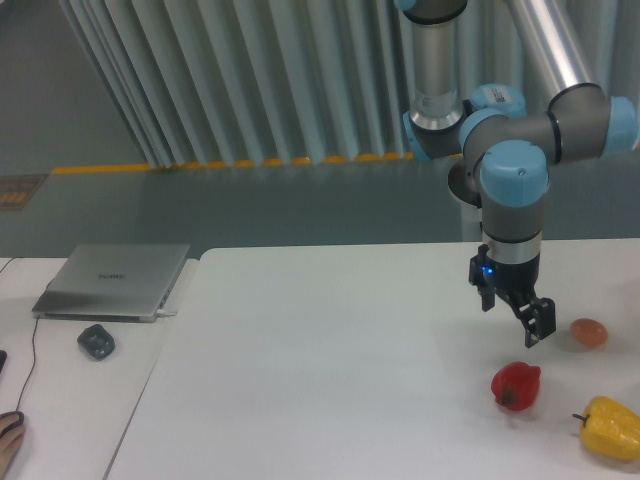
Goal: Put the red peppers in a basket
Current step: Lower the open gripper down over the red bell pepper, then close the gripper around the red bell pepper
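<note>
Fingers (pixel 538 334) hang above red pepper (pixel 516 386), not touching; they are wide apart.

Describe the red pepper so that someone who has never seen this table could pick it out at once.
Start at the white table and go to its near right corner, where three small things lie. The red pepper is the leftmost, just below the gripper. It is glossy, lumpy and deep red, unlike the yellow pepper to its right and the smaller orange egg-shaped thing behind.
</note>
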`<act>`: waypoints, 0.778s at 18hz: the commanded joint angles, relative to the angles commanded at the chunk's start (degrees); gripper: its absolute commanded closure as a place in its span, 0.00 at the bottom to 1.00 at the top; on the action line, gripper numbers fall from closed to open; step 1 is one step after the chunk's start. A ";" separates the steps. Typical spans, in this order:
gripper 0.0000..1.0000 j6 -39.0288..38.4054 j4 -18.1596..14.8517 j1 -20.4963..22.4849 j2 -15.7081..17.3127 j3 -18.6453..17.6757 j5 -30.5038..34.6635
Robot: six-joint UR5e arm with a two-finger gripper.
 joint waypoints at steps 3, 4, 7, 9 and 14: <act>0.00 -4.49 2.21 -0.70 -1.32 0.00 0.00; 0.00 -5.20 2.65 -0.79 -1.76 0.00 0.17; 0.00 -6.44 3.53 -0.79 -2.46 -0.17 0.35; 0.00 -6.61 5.36 -0.79 -3.60 -0.35 0.44; 0.00 -7.23 7.31 -0.79 -5.01 -0.61 1.84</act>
